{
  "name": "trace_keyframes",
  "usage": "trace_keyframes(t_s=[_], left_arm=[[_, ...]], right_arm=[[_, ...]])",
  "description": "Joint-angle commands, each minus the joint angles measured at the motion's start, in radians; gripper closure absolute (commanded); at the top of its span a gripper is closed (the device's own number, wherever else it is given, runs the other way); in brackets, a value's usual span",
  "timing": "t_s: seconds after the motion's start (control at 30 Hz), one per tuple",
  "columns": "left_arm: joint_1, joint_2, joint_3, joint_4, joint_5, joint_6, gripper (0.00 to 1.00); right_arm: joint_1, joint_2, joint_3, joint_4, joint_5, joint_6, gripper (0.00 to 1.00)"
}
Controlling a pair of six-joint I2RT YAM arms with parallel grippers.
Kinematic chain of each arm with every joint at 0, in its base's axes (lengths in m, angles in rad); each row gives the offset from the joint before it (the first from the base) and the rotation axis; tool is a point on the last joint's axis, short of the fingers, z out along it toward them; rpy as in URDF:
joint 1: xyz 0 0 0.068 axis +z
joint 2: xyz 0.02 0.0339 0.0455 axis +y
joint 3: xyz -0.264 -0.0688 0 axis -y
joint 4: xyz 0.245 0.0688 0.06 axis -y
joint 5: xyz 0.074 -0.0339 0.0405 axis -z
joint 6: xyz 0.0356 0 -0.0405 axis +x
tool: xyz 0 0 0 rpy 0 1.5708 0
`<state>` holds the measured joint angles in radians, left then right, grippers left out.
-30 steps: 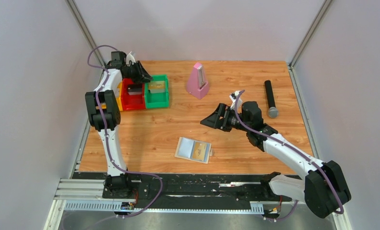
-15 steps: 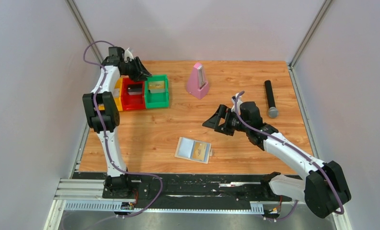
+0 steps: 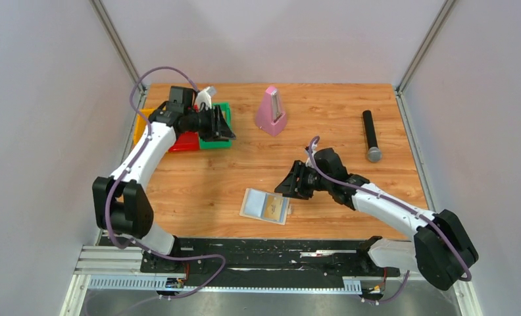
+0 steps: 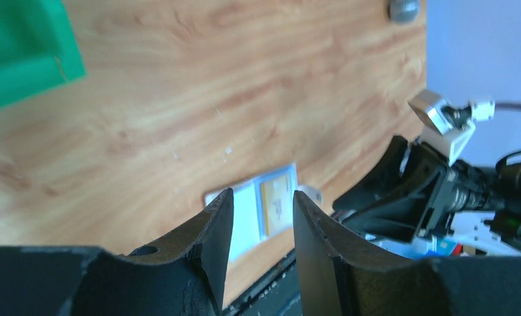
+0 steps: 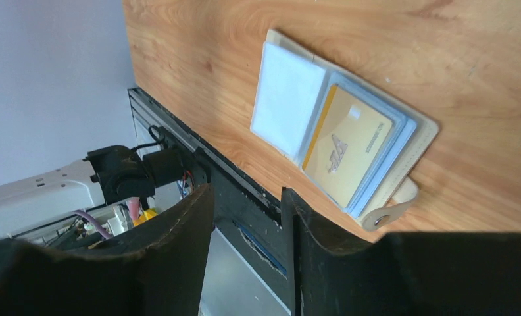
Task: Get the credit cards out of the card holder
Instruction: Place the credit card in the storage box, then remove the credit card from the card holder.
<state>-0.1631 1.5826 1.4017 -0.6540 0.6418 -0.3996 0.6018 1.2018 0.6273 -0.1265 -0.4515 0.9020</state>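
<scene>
The card holder (image 3: 266, 206) lies open and flat near the table's front edge, cream rim and pale blue panels up. A yellow-gold credit card (image 3: 275, 209) sits in its right panel. In the right wrist view the holder's beige rim (image 5: 421, 141) and the gold card (image 5: 347, 146) show clearly, with the strap (image 5: 391, 210) lying loose. My right gripper (image 3: 279, 187) hovers just right of the holder, jaws apart and holding nothing (image 5: 245, 191). My left gripper (image 3: 226, 128) hangs over the green bin's right side, open and holding nothing (image 4: 263, 196); between its fingers the holder (image 4: 248, 214) shows far off.
Yellow (image 3: 139, 128), red (image 3: 185, 142) and green (image 3: 223, 110) bins stand at the back left, partly under the left arm. A pink metronome (image 3: 271, 112) stands at the back centre and a black microphone (image 3: 371, 135) lies at the right. A black rail (image 3: 277, 247) runs along the front edge.
The left arm swung from behind the bins forward over them, its gripper now pointing toward the table's middle. The right gripper came down toward the holder and its jaws narrowed.
</scene>
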Motion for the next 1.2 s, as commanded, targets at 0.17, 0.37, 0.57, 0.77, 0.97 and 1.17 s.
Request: trace_keyframes(t_s=[0.17, 0.37, 0.57, 0.77, 0.97, 1.17], left_arm=[[-0.087, -0.248, -0.301, 0.060, 0.097, 0.004, 0.55], [-0.119, -0.348, -0.464, 0.135, 0.140, -0.047, 0.55], [-0.177, -0.387, -0.575, 0.256, 0.142, -0.131, 0.56], [-0.256, -0.340, -0.600, 0.328, 0.108, -0.175, 0.57], [-0.309, -0.293, -0.604, 0.364, 0.067, -0.190, 0.57], [-0.333, -0.240, -0.660, 0.469, 0.051, -0.222, 0.59]], right_arm=[[0.128, 0.085, 0.048, -0.007, 0.134, 0.067, 0.63], [0.146, 0.141, 0.041, -0.025, 0.182, 0.102, 0.67], [0.150, 0.178, 0.027, -0.021, 0.207, 0.108, 0.68], [0.149, 0.222, 0.027, 0.004, 0.220, 0.098, 0.70], [0.151, 0.246, 0.017, 0.003, 0.237, 0.097, 0.71], [0.151, 0.270, 0.003, 0.008, 0.241, 0.085, 0.71]])
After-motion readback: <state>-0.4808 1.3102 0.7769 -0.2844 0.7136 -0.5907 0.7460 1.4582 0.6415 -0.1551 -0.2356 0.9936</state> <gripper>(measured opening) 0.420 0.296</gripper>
